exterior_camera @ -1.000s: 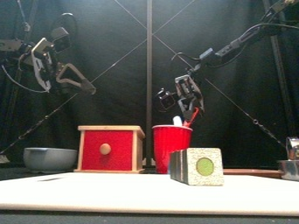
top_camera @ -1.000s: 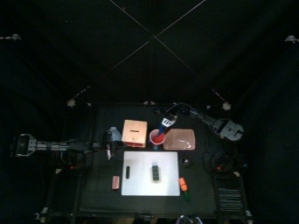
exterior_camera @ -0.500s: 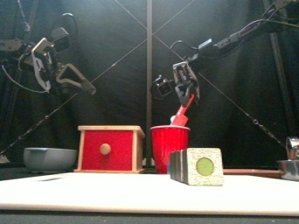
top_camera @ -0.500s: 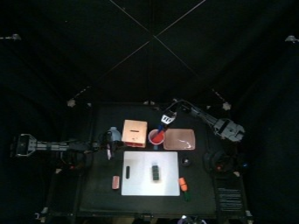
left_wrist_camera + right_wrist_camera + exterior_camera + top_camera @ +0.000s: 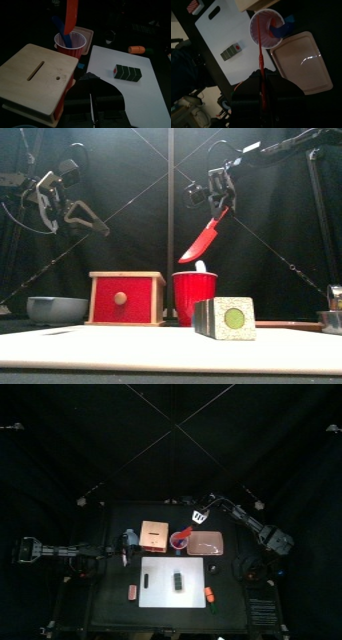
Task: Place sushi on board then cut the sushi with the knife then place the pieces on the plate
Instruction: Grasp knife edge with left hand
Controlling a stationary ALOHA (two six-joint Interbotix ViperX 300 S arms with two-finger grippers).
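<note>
The dark green sushi roll [image 5: 178,583] lies on the white cutting board [image 5: 194,566]; in the front view the sushi roll [image 5: 227,318] stands near, with a green end. My right gripper [image 5: 198,517] is shut on the red knife [image 5: 203,236], which hangs tilted, clear above the red cup [image 5: 197,296]. The blue knife [image 5: 284,27] stays in the red cup [image 5: 268,29]. The pink plate [image 5: 209,543] lies right of the red cup [image 5: 178,539]. My left gripper [image 5: 74,213] hangs nearly shut, high above the left side, and holds nothing.
A wooden box with a red drawer front [image 5: 126,298] stands left of the cup, and a blue-grey bowl [image 5: 56,309] left of that. A small red-and-white toy and an orange one lie at the board's left [image 5: 131,592] and right [image 5: 209,595] edges.
My right gripper has risen and drawn the red knife up out of the cup. The left arm has not moved.
</note>
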